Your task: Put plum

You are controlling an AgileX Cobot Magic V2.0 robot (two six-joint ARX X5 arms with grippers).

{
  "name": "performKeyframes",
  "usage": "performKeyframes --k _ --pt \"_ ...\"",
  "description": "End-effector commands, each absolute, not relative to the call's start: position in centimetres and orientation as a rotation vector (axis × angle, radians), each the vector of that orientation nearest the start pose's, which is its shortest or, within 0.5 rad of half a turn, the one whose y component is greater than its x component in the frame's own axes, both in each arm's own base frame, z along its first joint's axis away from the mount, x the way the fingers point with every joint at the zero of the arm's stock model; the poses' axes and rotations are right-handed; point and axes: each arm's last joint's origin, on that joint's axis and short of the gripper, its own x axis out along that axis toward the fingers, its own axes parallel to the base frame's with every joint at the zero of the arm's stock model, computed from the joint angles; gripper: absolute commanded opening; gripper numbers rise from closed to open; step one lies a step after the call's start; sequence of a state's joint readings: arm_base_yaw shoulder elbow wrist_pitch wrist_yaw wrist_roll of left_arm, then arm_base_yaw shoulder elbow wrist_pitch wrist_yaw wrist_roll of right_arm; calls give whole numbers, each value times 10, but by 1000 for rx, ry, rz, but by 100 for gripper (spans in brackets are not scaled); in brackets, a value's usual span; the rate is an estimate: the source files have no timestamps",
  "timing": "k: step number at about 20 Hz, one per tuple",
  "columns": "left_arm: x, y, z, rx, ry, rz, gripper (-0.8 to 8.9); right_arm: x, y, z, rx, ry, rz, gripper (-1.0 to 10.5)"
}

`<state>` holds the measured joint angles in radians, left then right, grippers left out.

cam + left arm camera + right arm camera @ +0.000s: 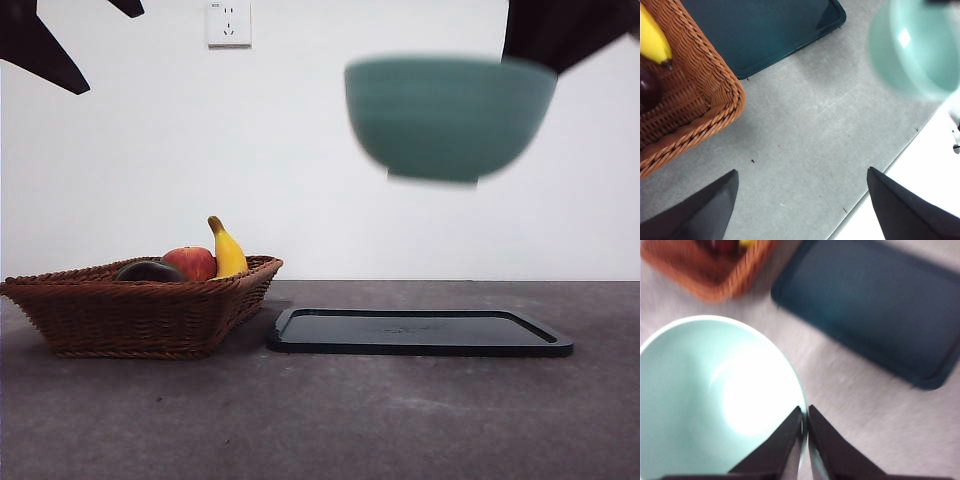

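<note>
The plum (647, 91), dark maroon and glossy, lies in the wicker basket (705, 100) beside the banana (652, 39). In the front view a dark rounded fruit (150, 271) shows over the basket rim left of a red apple (192, 262); I cannot tell whether it is the plum. My left gripper (802, 172) hangs open and holds nothing, above bare table next to the basket's corner. My right gripper (805, 411) is shut on the rim of a pale green bowl (715, 400), held high in the air (450, 115) above the table in front of the black tray (420, 335).
The basket (140, 310) stands at the left of the table and the flat black tray just right of it. A white wall with a socket (228, 23) closes the back. A white edge strip (920, 190) borders the table near the left gripper.
</note>
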<state>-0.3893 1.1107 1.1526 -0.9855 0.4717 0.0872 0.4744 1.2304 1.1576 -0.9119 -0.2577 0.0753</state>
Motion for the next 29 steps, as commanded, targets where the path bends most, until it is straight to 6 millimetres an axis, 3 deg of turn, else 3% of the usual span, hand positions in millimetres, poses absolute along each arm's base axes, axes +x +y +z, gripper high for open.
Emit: performKeyframes --k 1,8,15,20,23,25,29 --pt "182 -90 339 37 917 -847 405 204 122 296 -33 1040 647 12" --pt "182 -90 339 37 917 -847 405 202 132 240 -23 1090 648 12" --pt "182 -90 339 37 917 -847 405 209 141 206 -57 1151 619 12" --pt "182 -90 339 37 918 -847 405 209 141 205 -59 1149 616 19" --pt "182 -90 339 37 918 -847 405 209 141 205 -55 1150 613 201" --pt "182 -90 339 37 918 -847 405 210 141 208 -39 1144 606 253" --pt "182 -90 339 37 917 -847 405 207 139 239 -22 1033 606 253"
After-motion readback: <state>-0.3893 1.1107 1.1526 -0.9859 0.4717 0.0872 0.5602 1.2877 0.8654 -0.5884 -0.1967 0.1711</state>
